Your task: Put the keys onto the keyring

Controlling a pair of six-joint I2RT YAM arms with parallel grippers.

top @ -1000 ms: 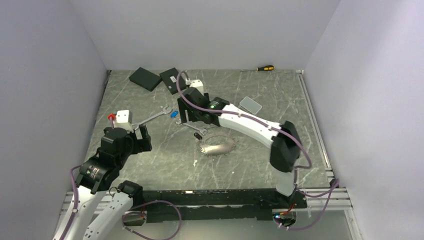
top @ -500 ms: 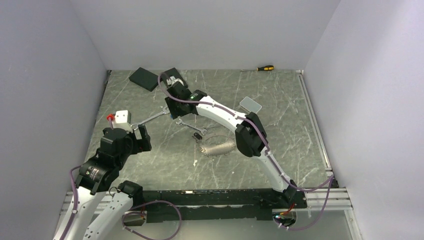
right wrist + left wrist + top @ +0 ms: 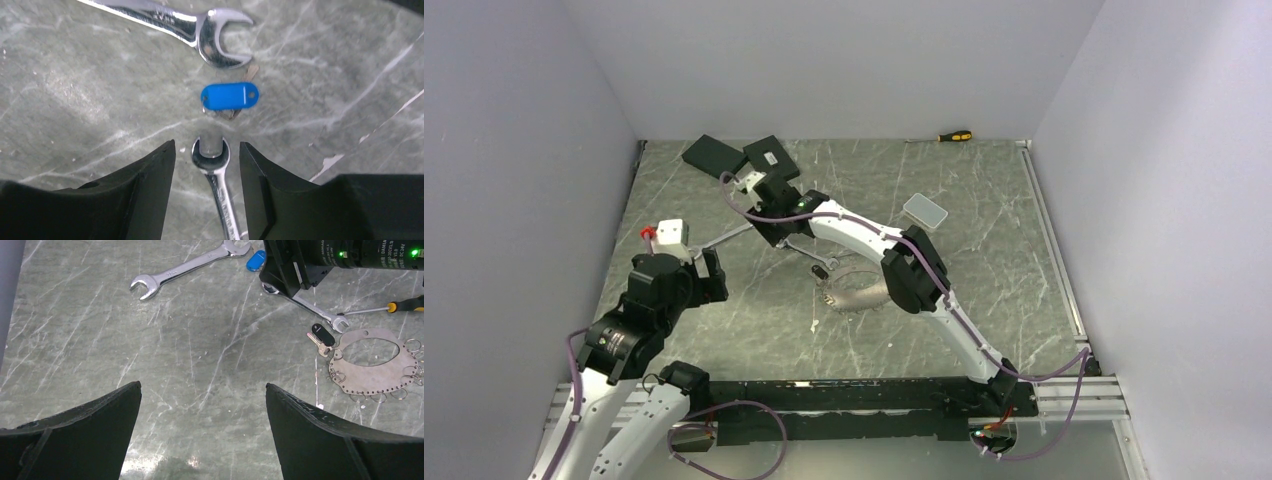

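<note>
Steel spanner (image 3: 216, 180), shaft cut off at edge

The table (image 3: 984, 280) is grey-green stone with thin white lines all over it. A screwdriver (image 3: 954, 135) with a yellow and black handle lies at the far edge. Two flat black boxes (image 3: 714, 156) sit near the far left corner, and one has a white sticker. A white box (image 3: 670, 233) with a red bit is part of my left arm. A small pale case (image 3: 925, 210) lies on the right. A blue tag (image 3: 230, 95) lies flat on the table.
</note>
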